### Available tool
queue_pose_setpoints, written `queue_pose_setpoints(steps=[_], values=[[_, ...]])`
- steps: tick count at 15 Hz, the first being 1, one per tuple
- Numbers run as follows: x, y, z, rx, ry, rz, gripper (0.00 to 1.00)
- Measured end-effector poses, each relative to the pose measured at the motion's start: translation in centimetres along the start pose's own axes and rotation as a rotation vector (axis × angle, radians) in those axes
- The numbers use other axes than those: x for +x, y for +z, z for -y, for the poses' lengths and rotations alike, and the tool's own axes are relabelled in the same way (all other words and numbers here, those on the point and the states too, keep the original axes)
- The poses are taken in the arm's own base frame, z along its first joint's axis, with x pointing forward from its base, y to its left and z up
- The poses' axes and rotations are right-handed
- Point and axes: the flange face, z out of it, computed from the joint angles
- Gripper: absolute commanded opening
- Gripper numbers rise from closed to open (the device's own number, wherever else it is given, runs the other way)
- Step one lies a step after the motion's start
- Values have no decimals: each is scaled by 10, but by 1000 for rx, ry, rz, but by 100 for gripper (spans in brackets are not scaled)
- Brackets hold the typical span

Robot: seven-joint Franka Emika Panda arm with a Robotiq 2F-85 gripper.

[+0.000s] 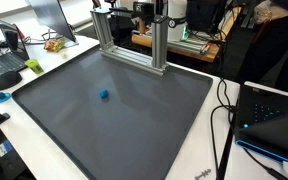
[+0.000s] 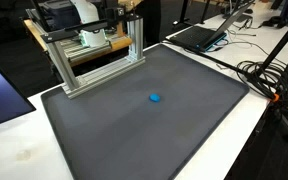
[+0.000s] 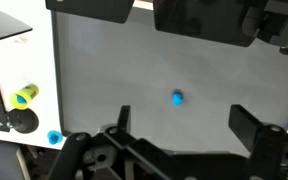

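Observation:
A small blue object [image 1: 103,95] lies alone on the dark grey mat [image 1: 154,120]; it also shows as a blue dot [image 2: 155,98] near the mat's middle. In the wrist view the same blue object [image 3: 177,97] sits on the mat, beyond my gripper [image 3: 184,120]. The two dark fingers [image 3: 248,122] stand far apart with nothing between them; the gripper is open and well above the mat. The arm's base is visible in both exterior views.
An aluminium frame [image 1: 134,45] stands at the mat's far edge, also seen as a frame [image 2: 94,55]. A laptop [image 2: 199,35] and cables [image 2: 264,75] lie beside the mat. A yellow-green cup [image 3: 24,96] and small blue item [image 3: 54,137] sit on the white table.

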Motion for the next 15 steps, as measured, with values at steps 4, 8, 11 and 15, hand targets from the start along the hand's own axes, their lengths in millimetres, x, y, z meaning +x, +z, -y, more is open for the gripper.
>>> queue_pose_setpoints(steps=[4, 8, 11, 15], values=[[0, 0, 0, 0, 0, 0, 100], [0, 0, 0, 0, 0, 0, 100], [0, 0, 0, 0, 0, 0, 100], [1, 0, 13, -4, 5, 3, 100]])
